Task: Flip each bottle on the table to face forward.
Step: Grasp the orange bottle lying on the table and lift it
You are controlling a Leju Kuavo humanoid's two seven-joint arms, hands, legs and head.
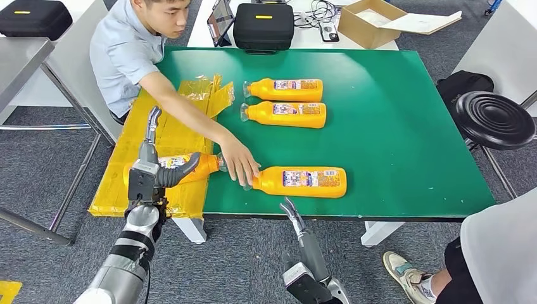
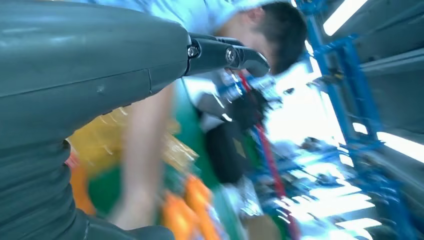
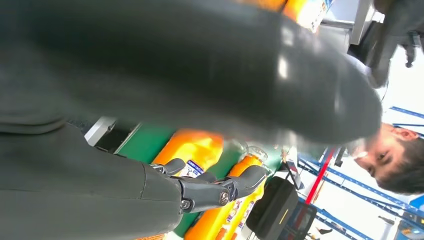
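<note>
Two orange bottles [image 1: 286, 89] [image 1: 285, 114] lie side by side at the back of the green table [image 1: 392, 126], labels up. A third orange bottle [image 1: 303, 182] lies near the front edge. A person's hand [image 1: 239, 166] rests at its cap end. A fourth bottle [image 1: 201, 167] lies on yellow plastic wrap [image 1: 164, 133] at the table's left end. My left hand [image 1: 154, 166] [image 2: 100, 75] hovers in front of it, fingers up and thumb out, holding nothing. My right hand [image 1: 293, 215] [image 3: 200, 190] hovers above table height at the front edge, fingers apart and empty, with orange bottles [image 3: 195, 150] beyond it.
A person sits at the table's far left, reaching across the wrap. A black case [image 1: 263, 25] and a cardboard box [image 1: 370, 22] stand behind the table. A black stool [image 1: 494, 119] is at the right, and another person's leg [image 1: 494, 253] at the lower right.
</note>
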